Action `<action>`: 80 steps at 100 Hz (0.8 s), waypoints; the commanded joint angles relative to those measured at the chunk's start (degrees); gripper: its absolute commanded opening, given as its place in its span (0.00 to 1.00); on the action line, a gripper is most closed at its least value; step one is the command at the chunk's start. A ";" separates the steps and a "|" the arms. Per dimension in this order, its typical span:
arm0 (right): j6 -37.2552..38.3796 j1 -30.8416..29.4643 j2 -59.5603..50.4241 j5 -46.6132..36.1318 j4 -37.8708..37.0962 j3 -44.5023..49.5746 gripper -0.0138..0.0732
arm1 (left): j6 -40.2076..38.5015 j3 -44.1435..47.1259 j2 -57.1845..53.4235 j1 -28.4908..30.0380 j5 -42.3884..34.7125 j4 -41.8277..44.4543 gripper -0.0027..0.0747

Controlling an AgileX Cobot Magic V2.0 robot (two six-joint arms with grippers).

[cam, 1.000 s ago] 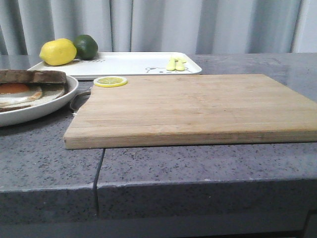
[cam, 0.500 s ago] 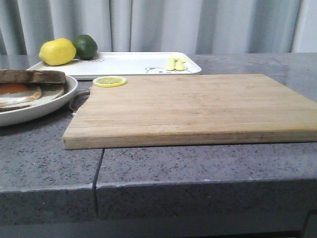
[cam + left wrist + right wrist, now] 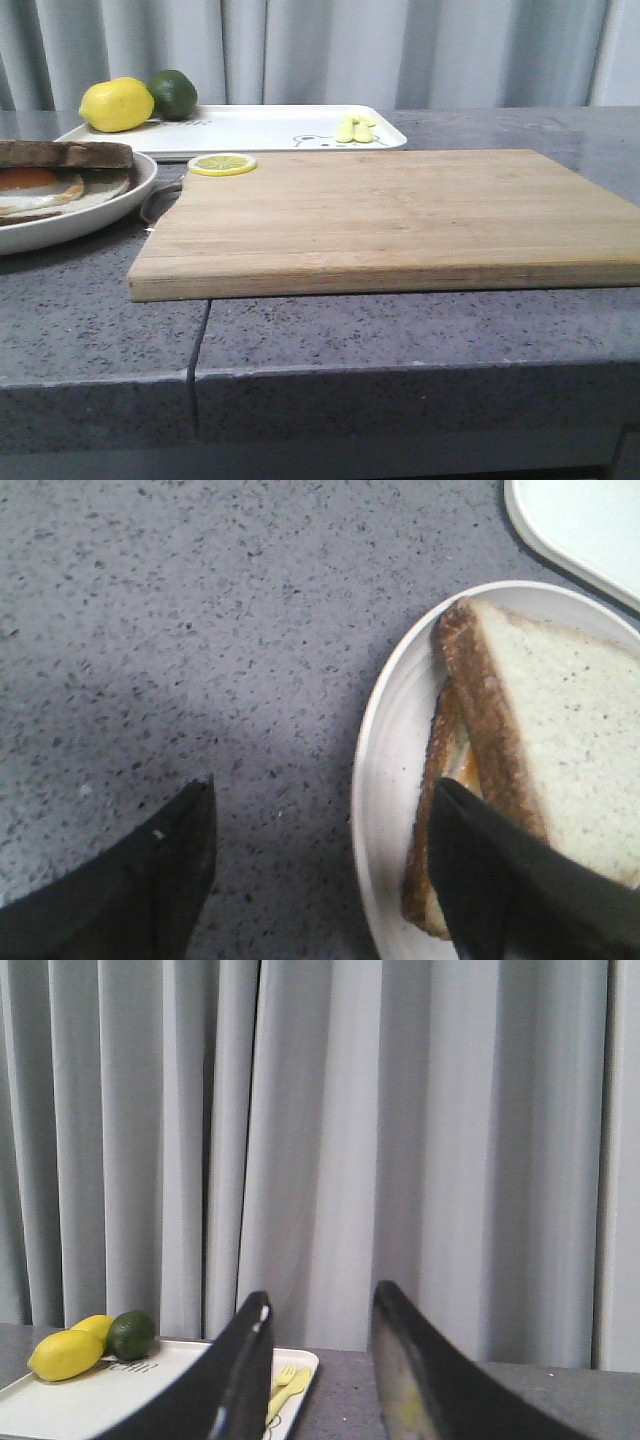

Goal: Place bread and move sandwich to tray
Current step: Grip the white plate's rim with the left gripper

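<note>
The sandwich (image 3: 50, 180) sits on its round white plate (image 3: 100, 212) at the left edge of the front view, the fried egg (image 3: 35, 186) showing under a brown-crusted slice. In the left wrist view the bread (image 3: 565, 740), pale face up, lies tilted on the egg slice on the plate (image 3: 385, 780). My left gripper (image 3: 325, 790) is open and empty, one finger over the counter, the other over the sandwich's edge. The tray (image 3: 260, 126) lies behind the board. My right gripper (image 3: 323, 1295) is open and empty, raised, facing the curtain. Neither gripper shows in the front view.
A wooden cutting board (image 3: 400, 215) fills the middle, with a lemon slice (image 3: 222, 164) at its far left corner. A lemon (image 3: 117, 105), an avocado (image 3: 173, 93) and yellow cutlery (image 3: 355, 128) lie on the tray. The counter's front edge runs below the board.
</note>
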 commanded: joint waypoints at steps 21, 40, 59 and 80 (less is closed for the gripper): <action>-0.65 -0.26 0.32 -0.01 -2.06 -1.45 0.47 | 0.39 -6.43 5.75 -0.77 -1.29 -1.88 0.59; -0.65 -0.26 0.32 -0.01 -2.06 -1.45 0.47 | 1.72 -8.19 8.27 -0.92 -1.05 -2.58 0.59; -0.65 -0.26 0.32 -0.01 -2.06 -1.45 0.47 | 2.23 -8.71 10.74 -4.08 -2.07 -2.58 0.59; -0.65 -0.26 0.32 -0.02 -2.01 -1.45 0.47 | 2.23 -8.71 13.49 -6.44 -3.13 -2.87 0.59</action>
